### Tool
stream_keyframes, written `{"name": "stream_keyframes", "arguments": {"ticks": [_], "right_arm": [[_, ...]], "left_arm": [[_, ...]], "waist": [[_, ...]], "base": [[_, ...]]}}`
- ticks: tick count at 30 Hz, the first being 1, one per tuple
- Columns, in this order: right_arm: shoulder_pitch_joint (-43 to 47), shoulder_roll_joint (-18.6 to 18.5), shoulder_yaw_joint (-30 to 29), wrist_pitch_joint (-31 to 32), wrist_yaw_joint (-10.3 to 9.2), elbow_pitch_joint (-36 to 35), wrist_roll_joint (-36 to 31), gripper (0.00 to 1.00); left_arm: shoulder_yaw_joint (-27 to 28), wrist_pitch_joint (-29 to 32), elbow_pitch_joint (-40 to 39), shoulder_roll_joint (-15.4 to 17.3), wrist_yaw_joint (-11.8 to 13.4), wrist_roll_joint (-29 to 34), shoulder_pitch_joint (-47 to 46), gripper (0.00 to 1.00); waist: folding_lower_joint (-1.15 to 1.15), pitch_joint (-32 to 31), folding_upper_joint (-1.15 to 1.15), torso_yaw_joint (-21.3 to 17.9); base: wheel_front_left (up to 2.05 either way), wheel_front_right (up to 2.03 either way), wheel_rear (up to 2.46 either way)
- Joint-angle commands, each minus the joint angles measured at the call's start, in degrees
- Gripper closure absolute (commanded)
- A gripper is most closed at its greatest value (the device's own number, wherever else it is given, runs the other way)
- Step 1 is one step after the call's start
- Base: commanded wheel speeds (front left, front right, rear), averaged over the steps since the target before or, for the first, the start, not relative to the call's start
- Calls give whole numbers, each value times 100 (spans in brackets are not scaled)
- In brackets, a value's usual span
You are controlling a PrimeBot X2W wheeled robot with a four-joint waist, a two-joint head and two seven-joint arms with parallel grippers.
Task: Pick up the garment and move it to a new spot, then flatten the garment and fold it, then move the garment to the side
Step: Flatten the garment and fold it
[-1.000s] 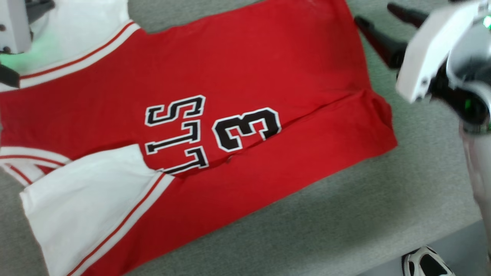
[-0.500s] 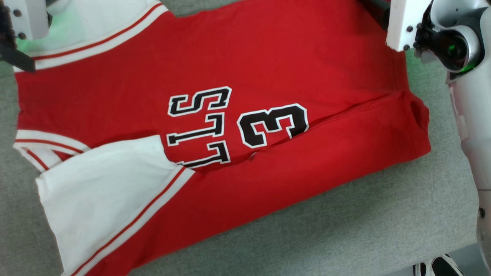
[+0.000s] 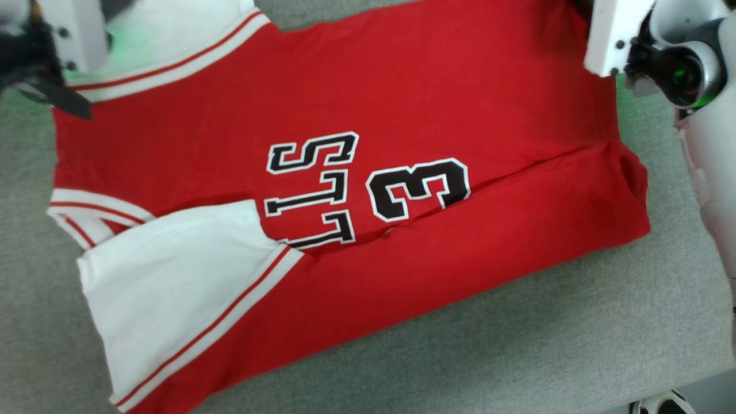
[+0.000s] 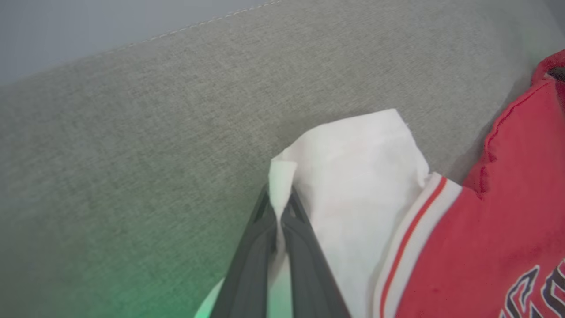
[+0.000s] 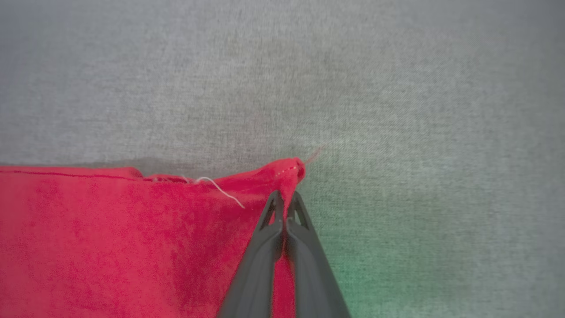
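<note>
1. The grey fabric-covered table (image 3: 546, 345) carries everything. Its near edge shows at the lower right of the head view, and bare cloth runs along the near edge.
2. The garment (image 3: 402, 98) lies spread lengthwise across the table, from near the left edge almost to the right. It is well back from the near edge and slightly skewed to it.
3. Its near long side looks already turned over onto the body, because a red flap and a white panel (image 3: 172, 282) cover part of the black lettering (image 3: 368, 184). I therefore judge the flattening done and the folding under way.
4. The left end effector (image 4: 279, 207) is closed on the white corner of the garment at the far left, with cloth bunching up between its fingertips.
5. The right end effector (image 5: 284, 201) is closed on the red hem corner (image 5: 293, 170) at the far right, pinching only the tip of it. A loose white thread (image 5: 220, 190) lies just beside it.
6. With both far corners gripped, the next move probably calls for:
   - lifting the two corners together and level;
   - keeping the far edge taut between them;
   - carrying it towards the near edge, so that the far half lands squarely on the flap.
7. The right grip is shallow, so a sharp tug could pull the hem free.
</note>
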Motion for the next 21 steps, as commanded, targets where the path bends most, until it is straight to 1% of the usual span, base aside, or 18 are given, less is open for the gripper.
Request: {"name": "stream_keyframes", "arguments": {"ticks": [1,5,9,12,18,21], "right_arm": [[36,-101,26,-158,-10,33,46,100],[245,-319,182,-438,-10,-60,221,100],[593,-596,351,-674,-10,-329,447,100],[917,-880,458,-750,-10,-616,671,100],[1642,-1398,513,-766,-10,-1320,969,100],[1990,-1575,457,-734,-10,-1654,1052,100]], "left_arm": [[-31,-129,-59,-73,13,-122,159,100],[-34,-532,-395,-142,13,-427,404,100],[-35,-1036,-939,-10,13,-654,729,100],[-70,-1341,-1429,106,12,-813,999,100],[-147,-1792,-2495,565,12,-1010,1650,100],[-131,-2063,-2979,849,12,-1087,2045,100]], "waist": [[0,-179,0,89],[0,-529,0,263],[0,-885,0,434],[0,-1081,0,584],[0,-1291,0,781],[0,-1351,0,820]], "base": [[0,0,0],[0,0,0],[0,0,0],[0,0,0],[0,0,0],[0,0,0]]}}
